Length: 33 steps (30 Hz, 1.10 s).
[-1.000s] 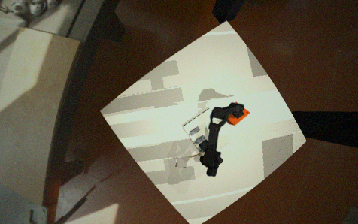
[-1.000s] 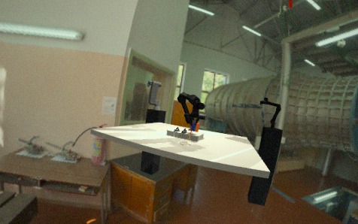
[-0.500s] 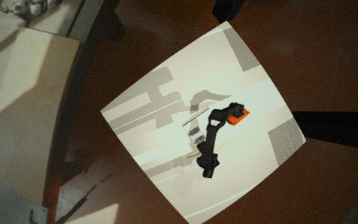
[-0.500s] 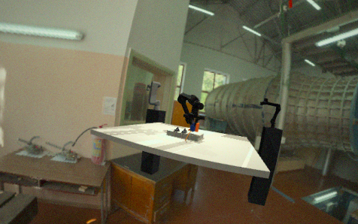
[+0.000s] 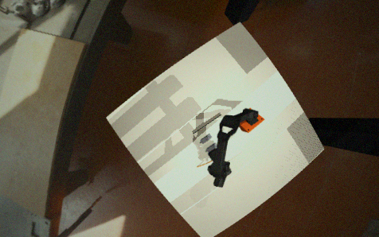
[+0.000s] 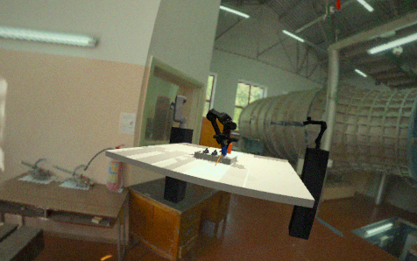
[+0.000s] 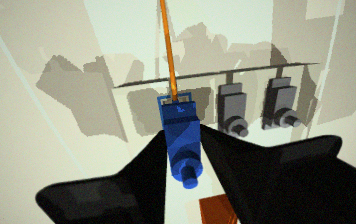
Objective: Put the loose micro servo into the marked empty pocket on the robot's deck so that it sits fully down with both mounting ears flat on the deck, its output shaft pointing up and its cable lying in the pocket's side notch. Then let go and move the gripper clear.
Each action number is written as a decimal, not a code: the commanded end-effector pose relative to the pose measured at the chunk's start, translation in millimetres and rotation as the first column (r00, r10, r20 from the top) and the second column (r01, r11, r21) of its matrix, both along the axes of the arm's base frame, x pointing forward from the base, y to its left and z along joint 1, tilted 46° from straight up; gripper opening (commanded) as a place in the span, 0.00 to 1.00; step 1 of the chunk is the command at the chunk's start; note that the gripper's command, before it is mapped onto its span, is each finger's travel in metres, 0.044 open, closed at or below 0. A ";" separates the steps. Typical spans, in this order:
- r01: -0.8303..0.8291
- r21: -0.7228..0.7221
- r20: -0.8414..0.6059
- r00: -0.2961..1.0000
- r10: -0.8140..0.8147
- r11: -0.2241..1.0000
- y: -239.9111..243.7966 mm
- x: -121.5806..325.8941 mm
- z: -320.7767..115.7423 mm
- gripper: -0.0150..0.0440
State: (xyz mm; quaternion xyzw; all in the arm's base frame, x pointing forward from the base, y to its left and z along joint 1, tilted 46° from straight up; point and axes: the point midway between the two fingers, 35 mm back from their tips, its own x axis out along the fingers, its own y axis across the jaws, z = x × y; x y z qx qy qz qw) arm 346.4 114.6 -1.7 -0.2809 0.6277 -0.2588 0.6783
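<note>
The blue micro servo (image 7: 182, 137) (image 6: 224, 150) is held between the fingers of my gripper (image 7: 181, 131) (image 6: 225, 142), its output shaft end toward the camera. The servo is over the deck (image 7: 210, 105) (image 6: 201, 155) and hides most of the marked pocket; only the far end of the pocket's blue outline (image 7: 160, 103) shows past it. How much height is left between servo and deck cannot be told. The orange cable (image 7: 169, 55) (image 6: 217, 160) (image 5: 204, 164) runs from the servo's far end out over the deck's edge. The side notch is not clearly visible.
Two grey servos (image 7: 233, 107) (image 7: 281, 102) sit in the deck in a row to the right of the blue one in the wrist view. The arm's orange base plate (image 5: 256, 122) (image 7: 217, 207) is on the white table (image 5: 255, 167) (image 6: 267, 175). Shadows cross the table and deck.
</note>
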 end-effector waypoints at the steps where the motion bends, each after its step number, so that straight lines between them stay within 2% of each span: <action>1: -0.005 -0.003 0.001 1.000 0.005 1.000 -0.7 0.6 0.0 0.25; 33: -0.005 -0.003 0.001 1.000 0.005 1.000 -12.9 2.8 -10.8 0.25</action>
